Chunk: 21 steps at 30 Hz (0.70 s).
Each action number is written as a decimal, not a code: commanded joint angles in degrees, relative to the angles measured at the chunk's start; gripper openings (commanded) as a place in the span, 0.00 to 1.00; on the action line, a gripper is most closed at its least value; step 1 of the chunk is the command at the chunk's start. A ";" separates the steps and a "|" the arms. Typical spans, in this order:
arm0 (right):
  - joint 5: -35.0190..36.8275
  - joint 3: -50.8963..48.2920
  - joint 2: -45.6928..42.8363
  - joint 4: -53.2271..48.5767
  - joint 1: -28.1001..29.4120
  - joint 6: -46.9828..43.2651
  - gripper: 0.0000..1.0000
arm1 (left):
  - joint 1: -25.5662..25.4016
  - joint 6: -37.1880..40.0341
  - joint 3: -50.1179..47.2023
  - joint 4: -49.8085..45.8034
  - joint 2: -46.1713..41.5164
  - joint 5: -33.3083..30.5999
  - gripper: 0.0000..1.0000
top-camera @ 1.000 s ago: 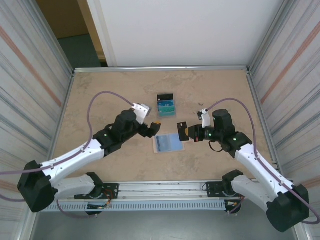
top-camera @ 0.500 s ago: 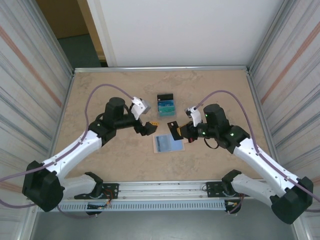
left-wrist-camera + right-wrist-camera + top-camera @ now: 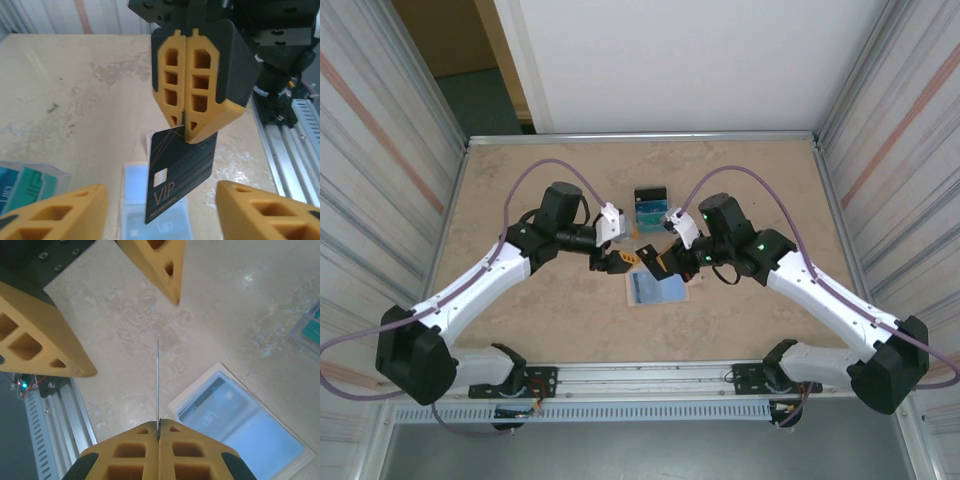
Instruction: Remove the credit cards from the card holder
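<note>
Looking over the tan table (image 3: 520, 180), I see the card holder (image 3: 657, 289) lying open on it, pale blue lining up, a dark card showing inside. Above it hangs the black credit card (image 3: 180, 175), upright, with thin gold lines, a white square and "VIP". The right gripper (image 3: 184, 131) pinches its top edge. The left gripper (image 3: 160, 192) has its jaws spread either side, not touching.

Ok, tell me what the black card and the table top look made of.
The black card looks like thin rigid plastic, matte with pale print; edge-on it is a straight line. The table top is beige and mottled like stone or laminate, with a slight sheen; I cannot tell which.
</note>
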 commanded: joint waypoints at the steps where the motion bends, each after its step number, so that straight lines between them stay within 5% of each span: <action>1: -2.48 2.66 0.90 -2.46 0.81 -3.73 0.00 | -0.66 4.74 2.51 -4.73 1.89 3.35 0.53; 5: -2.85 4.22 2.42 -3.39 1.52 -4.86 0.00 | -2.22 6.69 3.81 -6.79 3.79 3.01 0.50; 12: -1.69 4.11 3.15 -2.68 1.72 -4.97 0.00 | -2.99 7.53 4.85 -8.97 5.47 3.00 0.01; 18: 0.91 -0.51 -1.84 3.41 -2.17 -0.41 0.34 | -2.55 4.78 0.99 -4.12 2.05 0.11 0.00; 21: -3.12 -4.04 -5.60 8.67 -6.38 4.08 0.39 | -2.21 -0.04 -3.35 2.89 -1.29 -2.97 0.00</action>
